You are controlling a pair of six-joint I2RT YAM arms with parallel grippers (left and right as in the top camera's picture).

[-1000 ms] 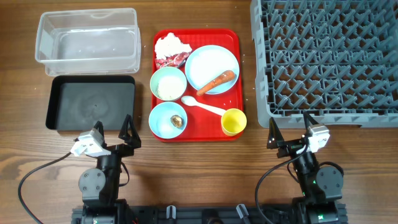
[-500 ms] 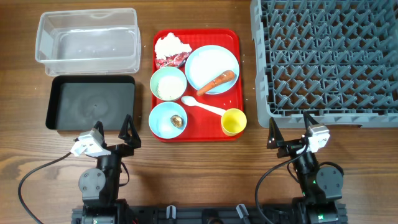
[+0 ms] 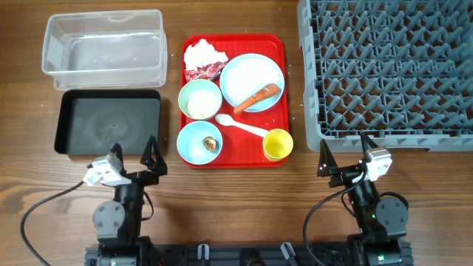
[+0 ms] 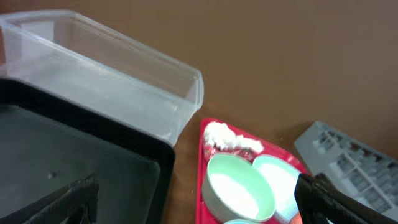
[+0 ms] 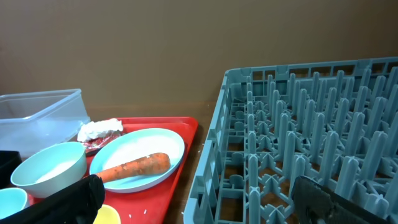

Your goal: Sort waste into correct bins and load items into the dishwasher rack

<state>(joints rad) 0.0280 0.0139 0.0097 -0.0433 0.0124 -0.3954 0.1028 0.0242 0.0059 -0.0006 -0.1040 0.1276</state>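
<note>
A red tray point(image 3: 279, 70) holds a crumpled white tissue point(image 3: 201, 53), a red wrapper point(image 3: 207, 72), a light-blue plate point(image 3: 244, 74) with an orange carrot point(image 3: 258, 97), a pale-green bowl point(image 3: 199, 100) of white rice, a light-blue bowl point(image 3: 194, 144) with a brown morsel point(image 3: 211, 143), a white spoon point(image 3: 242, 127) and a yellow cup point(image 3: 277, 144). The clear tub point(image 3: 103, 49) and black tray point(image 3: 108, 122) lie at the left, the grey rack point(image 3: 388, 70) at the right. My left gripper point(image 3: 133, 159) and right gripper point(image 3: 342, 157) are open and empty near the front edge.
The left wrist view shows the clear tub point(image 4: 106, 81), black tray point(image 4: 74, 168), tissue point(image 4: 227, 138) and pale-green bowl point(image 4: 239, 186). The right wrist view shows the carrot point(image 5: 134, 168) on the plate point(image 5: 140, 152) and the rack point(image 5: 311, 137).
</note>
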